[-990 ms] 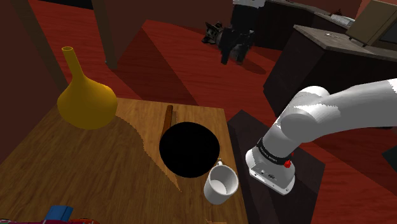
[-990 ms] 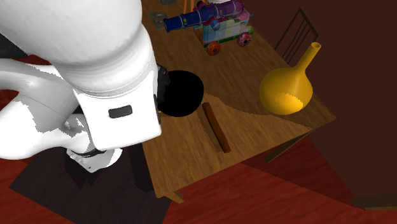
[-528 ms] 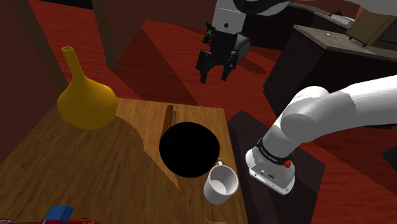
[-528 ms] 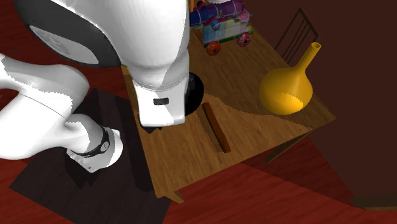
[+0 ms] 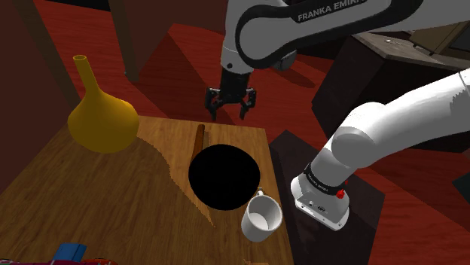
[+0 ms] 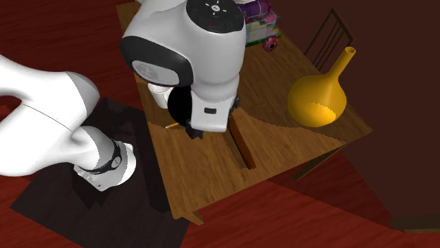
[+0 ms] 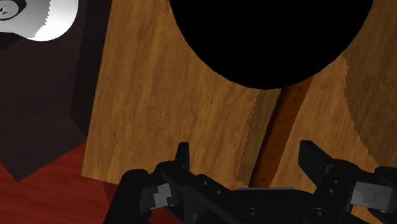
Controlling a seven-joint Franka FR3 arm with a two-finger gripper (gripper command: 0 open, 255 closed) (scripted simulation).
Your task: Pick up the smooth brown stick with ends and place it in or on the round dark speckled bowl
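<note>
The brown stick (image 5: pixel 199 138) lies flat on the wooden table (image 5: pixel 113 196), running from the table's far edge to the rim of the round black bowl (image 5: pixel 224 177). My gripper (image 5: pixel 228 110) hangs open above the far table edge, just to the shoulder view's right of the stick's far end, with nothing in it. In the wrist view the stick (image 7: pixel 280 127) runs up between the open gripper (image 7: pixel 247 159) fingers, nearer the right-hand one, and passes under the bowl (image 7: pixel 267 38). In the second exterior view the stick (image 6: pixel 242 145) lies beside the arm's hand.
A white mug (image 5: pixel 262 218) stands close to the bowl's near side, by the table edge. A yellow long-necked vase (image 5: pixel 102 117) stands at the far left corner. A colourful toy (image 6: pixel 257 13) sits at the table's other end. Red floor surrounds the table.
The arm has swung down and toward the shoulder view's left. The gripper dropped from high above the floor to just over the table's far edge near the stick, still open.
</note>
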